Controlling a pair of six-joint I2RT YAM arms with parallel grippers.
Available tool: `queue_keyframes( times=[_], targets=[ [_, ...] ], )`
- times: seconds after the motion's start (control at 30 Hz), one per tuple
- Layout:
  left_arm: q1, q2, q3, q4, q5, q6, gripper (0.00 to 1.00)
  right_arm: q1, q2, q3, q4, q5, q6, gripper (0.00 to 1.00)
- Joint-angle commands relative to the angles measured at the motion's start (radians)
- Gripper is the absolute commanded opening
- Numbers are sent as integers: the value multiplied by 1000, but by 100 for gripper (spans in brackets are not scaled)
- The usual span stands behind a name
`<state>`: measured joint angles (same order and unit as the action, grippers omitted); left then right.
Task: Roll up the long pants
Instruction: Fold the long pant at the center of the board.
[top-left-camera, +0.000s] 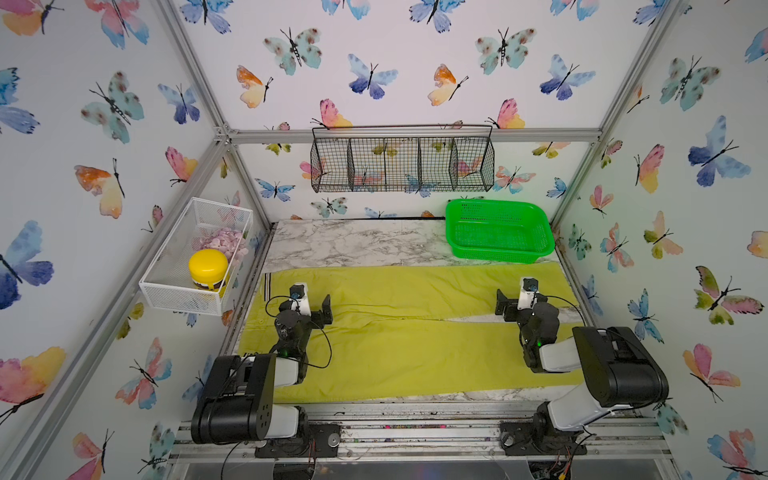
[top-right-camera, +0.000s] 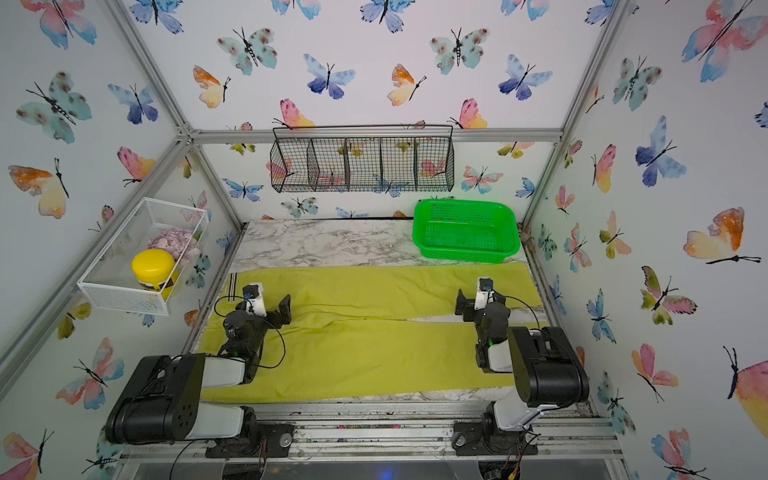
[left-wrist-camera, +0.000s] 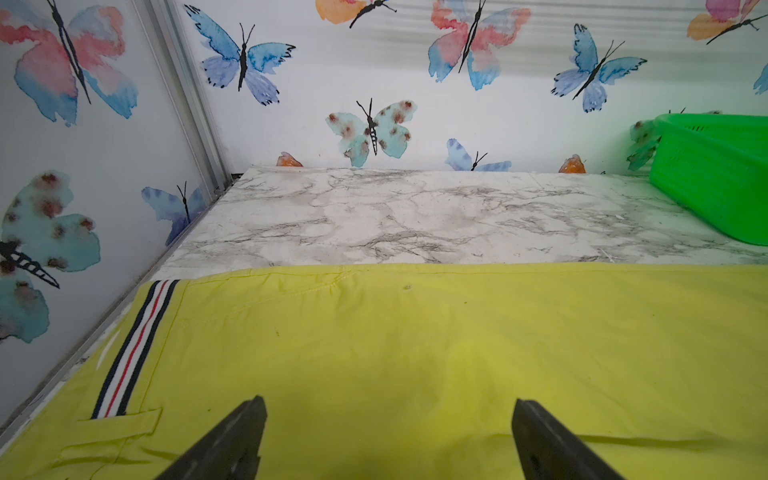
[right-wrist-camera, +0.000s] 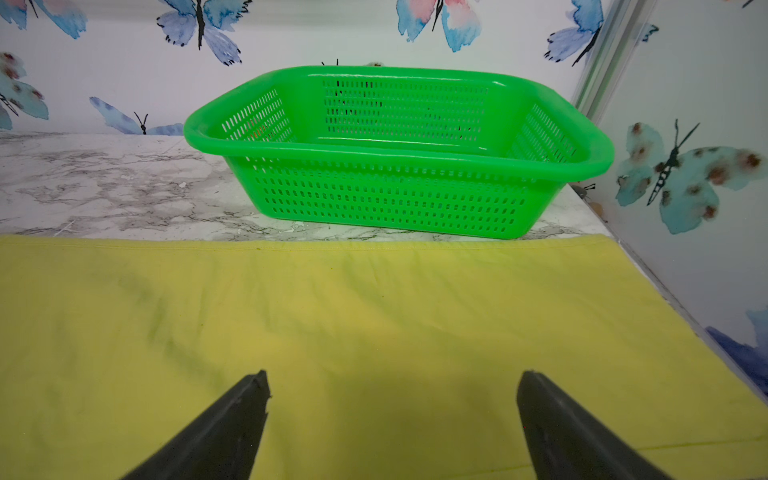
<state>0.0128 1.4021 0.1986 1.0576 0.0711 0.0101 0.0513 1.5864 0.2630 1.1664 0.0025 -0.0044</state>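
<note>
Chartreuse cloth across most of the bench (top-left-camera: 353, 245): pants (top-left-camera: 395, 332) spread flat, not yet rolled at all. Long axis side to side, crossing the reach of both arms. Waistband (left-wrist-camera: 137, 345), with its striped tab, at the left end; cuffs (right-wrist-camera: 623, 270) at the right end, close to the frame. Far leg (top-left-camera: 415, 286) and near leg (top-left-camera: 415, 361) side by side, touching for most of the length, parting toward the cuffs with a sliver of bench between. Basket (top-left-camera: 498, 230) beyond the far leg on the right, just beside its far edge.

Left jaws spread wide, grasping nothing, over the hip area near the waistband. Right jaws likewise spread wide and bare, over the far leg toward the cuffs. In both wrist views, tips well apart with plain cloth between and ahead; contact with the cloth impossible to tell.

Judged: no step begun. Far long edge ahead of both pairs of jaws and parallel to the line joining them, so well placed for a two-armed pinch, perhaps folding far leg onto near before rolling. For a roll along the long axis, left arm (top-left-camera: 291, 328) nearer the waistband, right arm (top-left-camera: 538, 322) nearer the cuffs.
</note>
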Motion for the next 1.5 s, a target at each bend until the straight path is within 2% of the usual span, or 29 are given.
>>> queue_keyframes(
  times=[0.0, 0.93, 0.97, 1.0, 1.03, 1.07, 1.17, 1.27, 1.4, 1.47],
  targets=[
    [-3, 3, 10, 8, -16, -7, 98, -4, -2, 12, 4, -14, 3, 100],
    [-4, 4, 13, 4, -21, -6, 98, -4, -4, 18, -12, -13, 2, 100],
    [-6, 3, 12, 7, -28, -6, 98, -4, -10, 12, -7, -8, 2, 100],
    [-17, -3, 16, 17, -82, -12, 98, 3, -17, 11, 13, 48, 10, 100],
    [-45, -25, 30, -7, -193, -21, 98, 28, -48, 39, -51, 164, 23, 100],
    [-70, -71, 57, -86, -291, -26, 98, 43, -98, 108, -256, 261, 44, 100],
    [-89, -182, 168, -407, -390, -98, 98, 44, -142, 257, -630, 460, 155, 100],
    [-92, -216, 294, -704, -491, -270, 98, 59, -197, 263, -708, 563, 221, 100],
    [-124, -186, 448, -1055, -713, -497, 98, 63, -283, 306, -877, 611, 314, 100],
    [-147, -137, 572, -1335, -861, -719, 98, 65, -308, 366, -1035, 659, 369, 100]
  ],
)
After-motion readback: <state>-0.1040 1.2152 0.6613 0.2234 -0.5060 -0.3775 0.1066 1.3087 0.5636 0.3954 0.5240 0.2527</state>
